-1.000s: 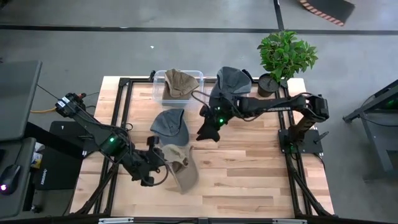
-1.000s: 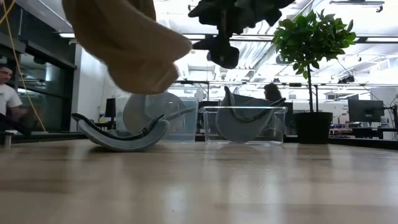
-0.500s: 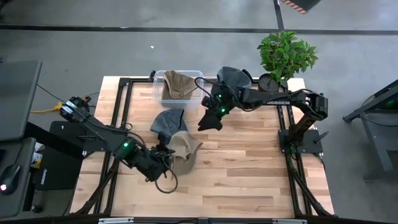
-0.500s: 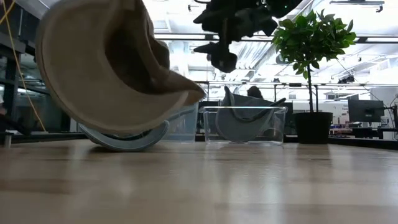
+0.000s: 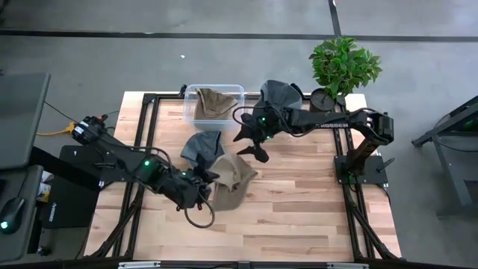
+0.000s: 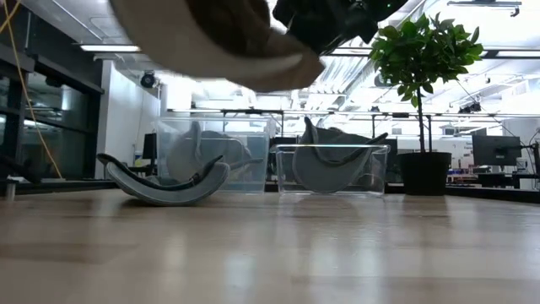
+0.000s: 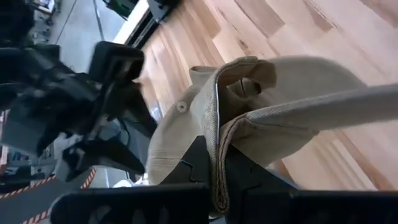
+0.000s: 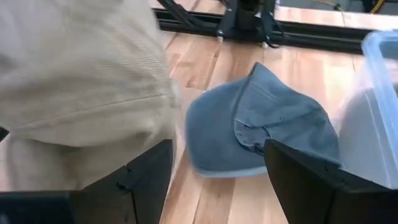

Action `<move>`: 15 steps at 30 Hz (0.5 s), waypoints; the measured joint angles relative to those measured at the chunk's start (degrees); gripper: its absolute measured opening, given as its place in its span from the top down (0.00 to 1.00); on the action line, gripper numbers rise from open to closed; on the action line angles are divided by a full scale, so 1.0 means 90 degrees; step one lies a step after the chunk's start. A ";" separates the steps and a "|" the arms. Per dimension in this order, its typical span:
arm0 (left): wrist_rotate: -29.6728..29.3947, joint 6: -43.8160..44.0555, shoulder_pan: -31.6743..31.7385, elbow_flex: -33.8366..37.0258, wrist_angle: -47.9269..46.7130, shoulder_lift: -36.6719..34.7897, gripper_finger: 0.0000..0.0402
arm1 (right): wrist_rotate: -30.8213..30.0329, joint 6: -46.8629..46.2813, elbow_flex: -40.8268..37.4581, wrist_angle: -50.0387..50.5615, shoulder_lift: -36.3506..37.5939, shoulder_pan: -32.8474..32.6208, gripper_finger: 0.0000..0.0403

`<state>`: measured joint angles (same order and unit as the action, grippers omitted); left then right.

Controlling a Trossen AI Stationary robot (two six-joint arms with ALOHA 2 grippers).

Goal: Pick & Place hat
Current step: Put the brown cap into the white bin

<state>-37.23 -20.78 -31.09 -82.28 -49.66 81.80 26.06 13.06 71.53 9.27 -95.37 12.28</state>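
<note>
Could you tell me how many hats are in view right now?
4: a tan hat held by the left gripper, a grey hat on the table, a tan one in the clear bin, and a grey one beside the plant.

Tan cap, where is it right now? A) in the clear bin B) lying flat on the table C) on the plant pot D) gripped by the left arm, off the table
D: the left gripper pinches the tan cap, which the low view shows clear of the table.
</note>
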 joint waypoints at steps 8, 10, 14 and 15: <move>-0.0231 0.0000 -0.0002 -0.0163 -0.0525 -0.0002 1.00 | 0.1021 -0.0467 0.0000 -0.0111 0.0001 -0.0094 0.38; -0.0260 -0.0001 -0.0002 -0.0163 -0.0516 -0.0002 1.00 | 0.1224 -0.0599 0.0000 -0.0127 0.0002 -0.0140 0.38; -0.0340 -0.0073 -0.0002 -0.0163 -0.0399 -0.0002 1.00 | 0.1164 -0.0605 0.0000 -0.0159 0.0010 -0.0246 0.38; -0.0349 -0.0100 -0.0002 -0.0163 -0.0383 -0.0002 1.00 | 0.0996 -0.0587 0.0000 -0.0161 0.0010 -0.0259 0.38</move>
<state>-40.37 -21.67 -31.11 -83.74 -53.11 81.78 35.03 7.78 71.53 7.82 -95.29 9.95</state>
